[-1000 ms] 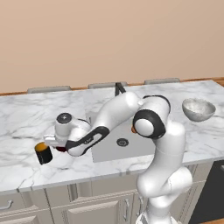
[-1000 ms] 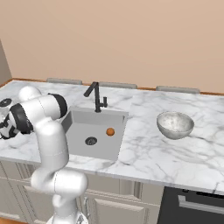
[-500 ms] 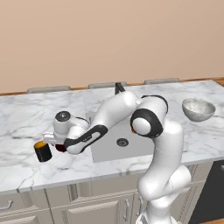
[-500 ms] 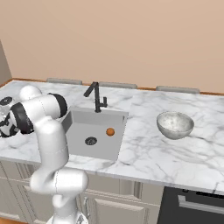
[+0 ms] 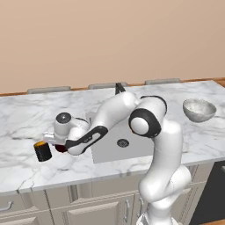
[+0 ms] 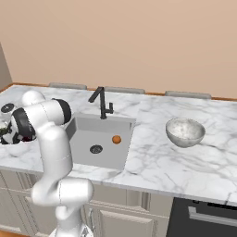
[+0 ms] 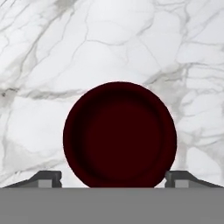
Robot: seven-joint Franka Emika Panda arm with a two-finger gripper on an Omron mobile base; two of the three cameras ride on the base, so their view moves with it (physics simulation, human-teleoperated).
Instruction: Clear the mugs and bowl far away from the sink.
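1. since a second ago, the wrist has barely moved beside the black mug [image 5: 42, 151], which stands to its left on the counter [image 5: 26, 118].
2. gripper [image 7: 114, 178]: jaws spread wide, one tip at each side of the dark red mug [image 7: 120, 134], its rim at 12 o'clock from them; nothing held.
3. dark red mug: upright on the marble, well left of the sink [image 5: 118, 143]; black mug at 9 o'clock from it.
4. bowl [image 6: 185, 132]: at 3 o'clock from the sink, near it, not yet cleared.
5. risk: the round wall may squirt out of closing pads, or a low wrist may knock the black mug over.
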